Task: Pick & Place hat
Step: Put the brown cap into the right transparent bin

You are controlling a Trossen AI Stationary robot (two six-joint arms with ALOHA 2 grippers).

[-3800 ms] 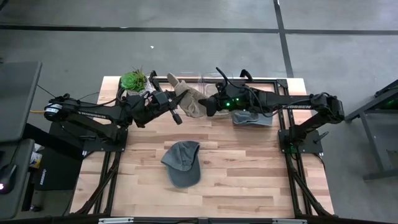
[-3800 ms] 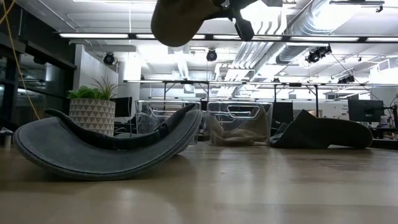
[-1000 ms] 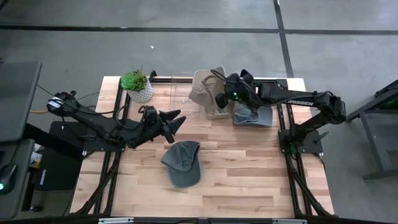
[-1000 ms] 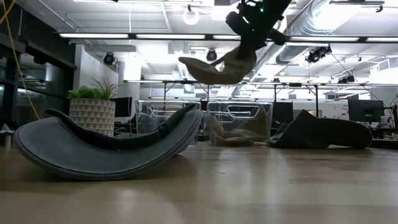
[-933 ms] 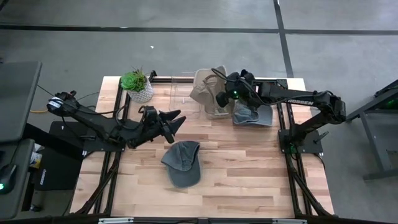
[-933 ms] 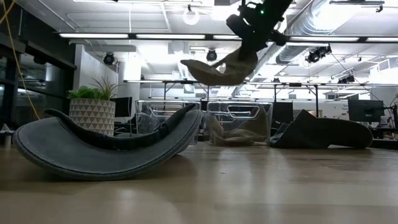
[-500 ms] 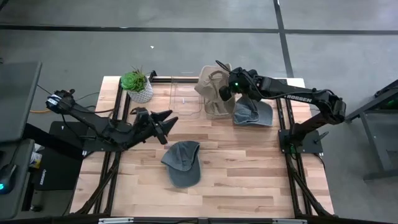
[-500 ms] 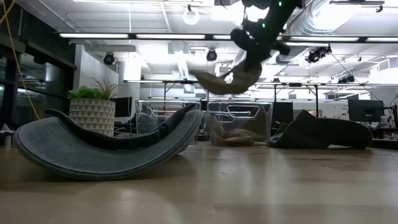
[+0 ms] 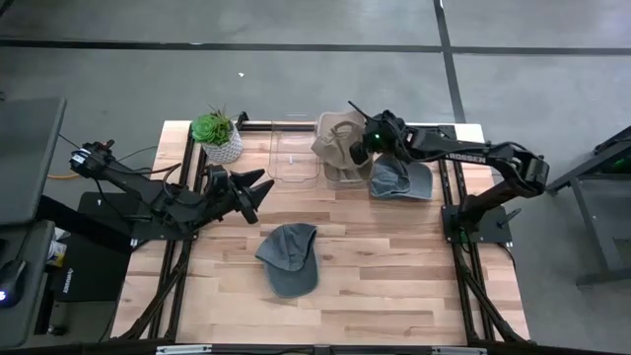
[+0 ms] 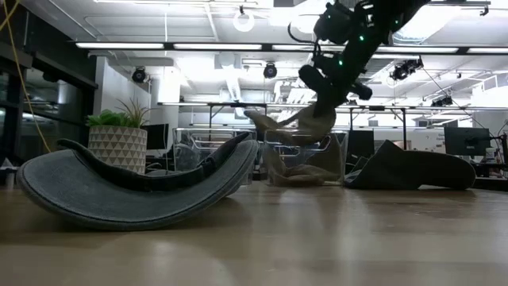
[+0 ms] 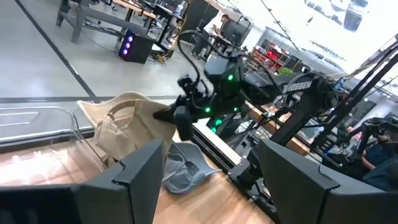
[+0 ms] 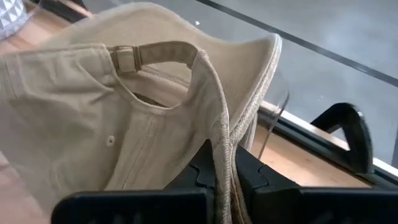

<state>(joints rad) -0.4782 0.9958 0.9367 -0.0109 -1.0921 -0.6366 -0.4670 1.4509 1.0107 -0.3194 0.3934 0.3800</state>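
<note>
A tan cap point(image 9: 338, 148) hangs from my shut right gripper point(image 9: 357, 148) over a clear plastic bin point(image 10: 305, 159) at the table's far edge. In the right wrist view its back strap and buckle point(image 12: 134, 56) face the camera. A dark grey cap point(image 9: 289, 258) lies on its crown at the table's middle. My left gripper point(image 9: 258, 192) stands open above the table's left half, with nothing between its fingers point(image 11: 140, 180). My right gripper pinches an edge of the tan cap's cloth point(image 12: 222, 140) between its two fingers, beside the back opening, with a stitched edge point(image 12: 249, 118) lying against it. The fingers slant down from the table's right. The cap hangs below them, tilted, over the clear bin.
A grey-blue cap point(image 9: 399, 179) lies on the table at the far right. A second clear bin point(image 9: 294, 158) stands beside the first. A potted plant point(image 9: 219, 138) is at the far left corner. Bare wood point(image 9: 394, 286) fills the near half around the dark grey cap.
My right gripper has carried the tan cap down and a little toward the table's right edge, lowering it to the clear bin; the cap stays hanging below the fingers. My left gripper has drawn back toward the table's left edge and opened.
</note>
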